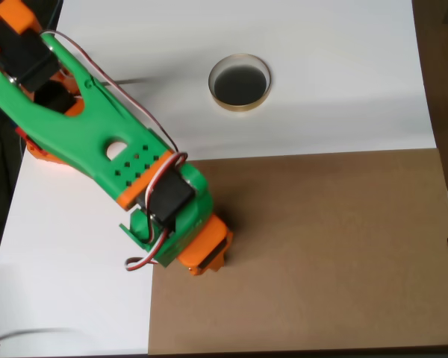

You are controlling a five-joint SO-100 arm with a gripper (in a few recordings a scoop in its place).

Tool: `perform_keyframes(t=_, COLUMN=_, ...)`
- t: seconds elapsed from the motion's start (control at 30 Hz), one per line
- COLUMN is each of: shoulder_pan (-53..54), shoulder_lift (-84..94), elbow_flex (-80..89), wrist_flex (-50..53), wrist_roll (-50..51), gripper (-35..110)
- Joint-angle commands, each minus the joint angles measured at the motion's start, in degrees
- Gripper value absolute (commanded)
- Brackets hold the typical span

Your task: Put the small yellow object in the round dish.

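- Reaching in from the upper left of the overhead view, the green and orange arm (97, 134) is stretched over the white sheet (75, 298).
- Its gripper (201, 257) is seen above the brown board (321, 246); its fingers are hidden, so open or closed cannot be told.
- Up and right of it, well apart, the round dish (240, 82) is seen on white.
- The yellow piece cannot be made out.

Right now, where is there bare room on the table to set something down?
The brown board is bare right of the end effector, out to its right edge. The white sheet is bare right of the dish. The left side is crowded by the arm.
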Motion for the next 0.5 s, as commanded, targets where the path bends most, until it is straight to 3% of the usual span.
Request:
perform_keyframes(t=0.0, shoulder_pan=-1.41, shoulder_lift=4.48, elbow_flex=-5.27, wrist_flex=2.72, wrist_roll=-1.41, gripper=0)
perform_keyframes(t=0.47, shoulder_pan=-7.56, shoulder_lift=15.38, elbow_flex=-8.00, wrist_flex=8.96, wrist_roll=-6.06, gripper=-1)
